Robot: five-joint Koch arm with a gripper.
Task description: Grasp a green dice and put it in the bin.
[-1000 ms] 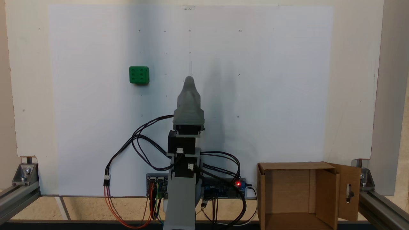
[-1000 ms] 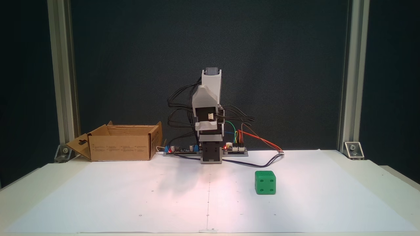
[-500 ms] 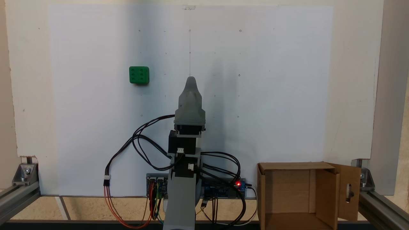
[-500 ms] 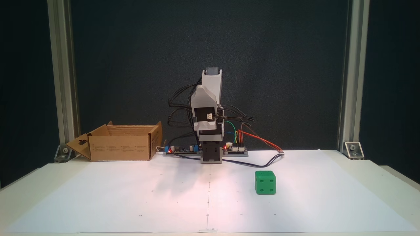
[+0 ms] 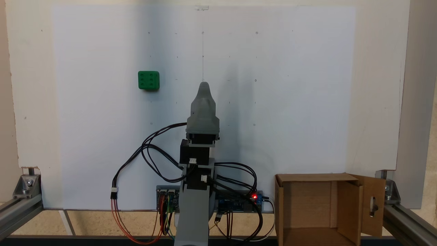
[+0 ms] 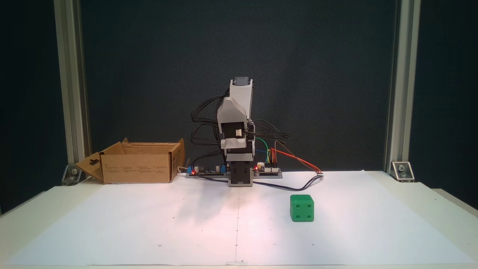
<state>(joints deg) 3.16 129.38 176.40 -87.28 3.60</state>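
A broad white paper sheet [image 6: 149, 224], marked with small dots and a thin centre line, covers a pale tabletop [image 5: 30, 85] framed by aluminium posts [image 6: 71, 93] with corner brackets [image 5: 25, 184], against a dark, matte backdrop [image 6: 317, 74] under pinkish light.

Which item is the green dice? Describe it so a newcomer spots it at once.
Start at the big white paper sheet covering the table, with the arm's base at its back edge. In a fixed view from the front, the green dice sits alone on the sheet, right of the arm, while the cardboard bin is far left. It is the small bright green cube with recessed pips.
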